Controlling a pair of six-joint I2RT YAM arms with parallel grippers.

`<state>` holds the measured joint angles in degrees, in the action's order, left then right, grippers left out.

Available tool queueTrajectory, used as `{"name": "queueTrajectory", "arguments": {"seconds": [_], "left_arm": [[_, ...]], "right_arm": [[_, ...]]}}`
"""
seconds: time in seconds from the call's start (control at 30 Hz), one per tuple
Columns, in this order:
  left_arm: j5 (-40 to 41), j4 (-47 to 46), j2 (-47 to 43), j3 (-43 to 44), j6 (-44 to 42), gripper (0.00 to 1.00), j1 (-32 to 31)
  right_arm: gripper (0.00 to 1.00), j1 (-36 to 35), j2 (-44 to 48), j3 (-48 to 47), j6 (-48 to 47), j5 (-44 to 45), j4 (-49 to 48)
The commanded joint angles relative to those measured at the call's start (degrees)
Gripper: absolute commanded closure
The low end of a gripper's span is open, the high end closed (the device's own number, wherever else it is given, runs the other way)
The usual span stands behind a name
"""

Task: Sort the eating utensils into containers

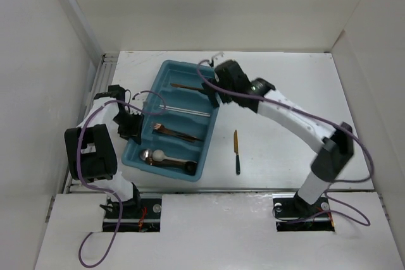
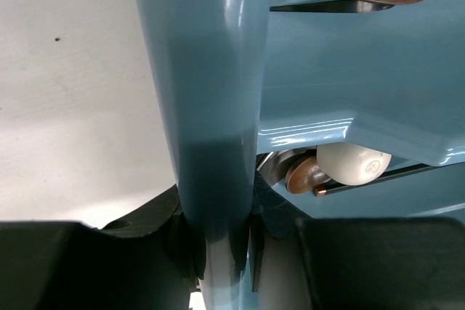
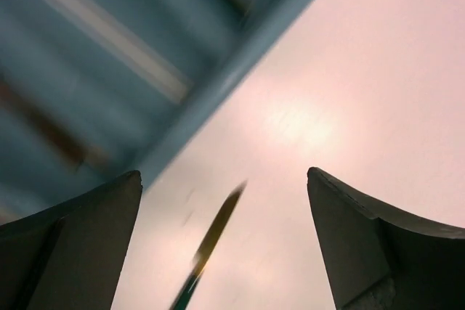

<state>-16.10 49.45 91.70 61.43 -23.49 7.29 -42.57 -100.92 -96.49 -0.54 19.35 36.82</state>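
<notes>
The teal cutlery tray lies left of centre. Its compartments hold a copper utensil, a silver stick, copper forks and spoons. A knife with a gold blade and dark green handle lies on the table right of the tray. My left gripper is shut on the tray's left rim, which runs between its jaws. A white spoon and a copper spoon show beside it. My right gripper is open and empty over the tray's right edge. In the blurred right wrist view the knife lies between its fingers.
White walls close in the table on the left, back and right. A metal rail runs along the table's left edge next to the left arm. The right arm's purple cable loops over the tray's far end.
</notes>
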Motion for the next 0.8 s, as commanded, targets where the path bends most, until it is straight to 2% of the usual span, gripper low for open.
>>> {"name": "queueTrajectory", "arguments": {"seconds": [0.0, 0.07, 0.13, 0.3, 0.43, 0.57, 0.77], "left_arm": [[3.4, 1.6, 1.5, 1.3, 1.8, 1.00, 3.5], [3.4, 1.6, 1.5, 1.3, 1.8, 1.00, 4.8], [3.4, 1.6, 2.8, 1.3, 1.8, 1.00, 5.9], [4.5, 1.6, 2.8, 0.0, 2.3, 1.00, 7.8], [4.5, 1.6, 1.6, -1.1, 1.8, 1.00, 7.8], [4.5, 1.6, 0.5, -1.7, 1.8, 1.00, 7.8], [5.0, 1.6, -0.7, -4.6, 1.8, 1.00, 7.8]], "right_arm": [[0.00, -6.5, 7.5, 17.0, 22.0, -3.3, 9.0], [0.02, -8.5, 11.0, 23.4, 26.5, -8.9, 7.8], [0.08, -10.5, 14.1, 31.4, 30.2, -11.2, 4.1], [0.16, -14.9, 13.6, 38.6, 36.6, -9.6, 6.9], [0.19, -15.7, 15.5, 46.5, 41.7, -10.9, 3.7], [0.22, -15.7, 16.3, 47.1, 42.7, -9.3, 1.3], [0.35, -15.7, 8.1, 45.8, 41.7, -8.1, -3.4]]}}
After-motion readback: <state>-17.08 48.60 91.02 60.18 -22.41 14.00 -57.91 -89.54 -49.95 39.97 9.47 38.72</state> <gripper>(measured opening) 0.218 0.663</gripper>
